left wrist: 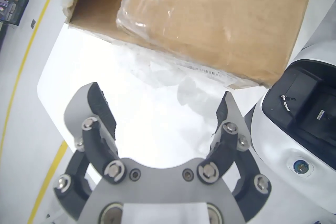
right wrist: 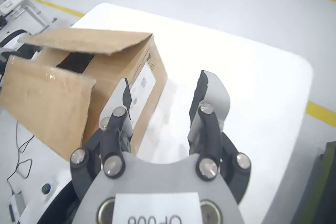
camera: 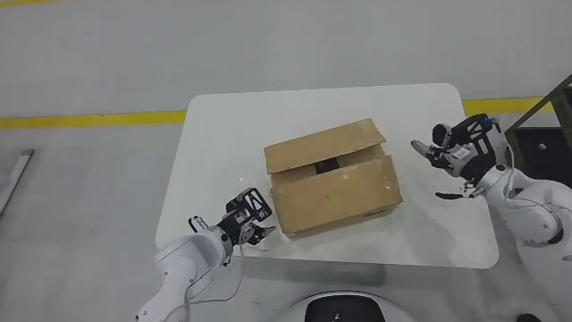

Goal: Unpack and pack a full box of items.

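Here, the left end effector (camera: 261, 219) hangs wide open and empty just off the near corner of the box (camera: 332, 177), which sits on the tabletop (camera: 223, 125) with its flaps (camera: 323, 143) half lowered. The right end effector (camera: 434, 172), less open and empty, hangs beside the box. Catching a flap could shove the box askew or close it over its contents.

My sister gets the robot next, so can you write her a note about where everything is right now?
The left gripper is empty, jaws open, near the cardboard box at its robot-side corner, not touching.
The right gripper is empty, jaws open, off the box's opposite end.
The box sits mid-way on the white table, top flaps loose with a dark gap between.
Done: nothing unpacked yet.
Left: open flaps, take items out, repack.
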Available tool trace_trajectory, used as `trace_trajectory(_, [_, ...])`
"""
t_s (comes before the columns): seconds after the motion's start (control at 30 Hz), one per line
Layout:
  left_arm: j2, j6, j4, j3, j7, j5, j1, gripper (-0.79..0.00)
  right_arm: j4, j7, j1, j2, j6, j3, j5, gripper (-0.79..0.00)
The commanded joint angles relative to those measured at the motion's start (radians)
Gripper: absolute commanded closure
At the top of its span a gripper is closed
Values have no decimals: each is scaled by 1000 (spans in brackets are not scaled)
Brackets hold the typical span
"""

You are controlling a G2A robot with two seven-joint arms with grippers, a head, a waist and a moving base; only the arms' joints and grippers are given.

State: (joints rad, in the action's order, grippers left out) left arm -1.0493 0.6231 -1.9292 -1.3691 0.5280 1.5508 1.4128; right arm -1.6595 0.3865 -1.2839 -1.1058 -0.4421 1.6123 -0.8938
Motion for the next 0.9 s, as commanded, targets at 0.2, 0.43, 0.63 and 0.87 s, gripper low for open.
trace_trajectory(0.2, [5, -68, -33, -60, 2, -9, 63, -785, 6, -30, 193, -10, 18, -108, -28, 0])
trace_trajectory(0.43, [2, -133, -26, -59, 4, -1, 67, -785, 108, -62, 394, -55, 50, -399, -104, 0])
trace_trajectory(0.63, [-4, -164, 3, -17, -5, 49, 28, -785, 222, -83, 462, -99, 55, -600, -139, 0])
trace_trajectory(0.87, [-4, -162, 7, -7, -8, 60, 19, -785, 336, -87, 483, -127, 65, -694, -166, 0])
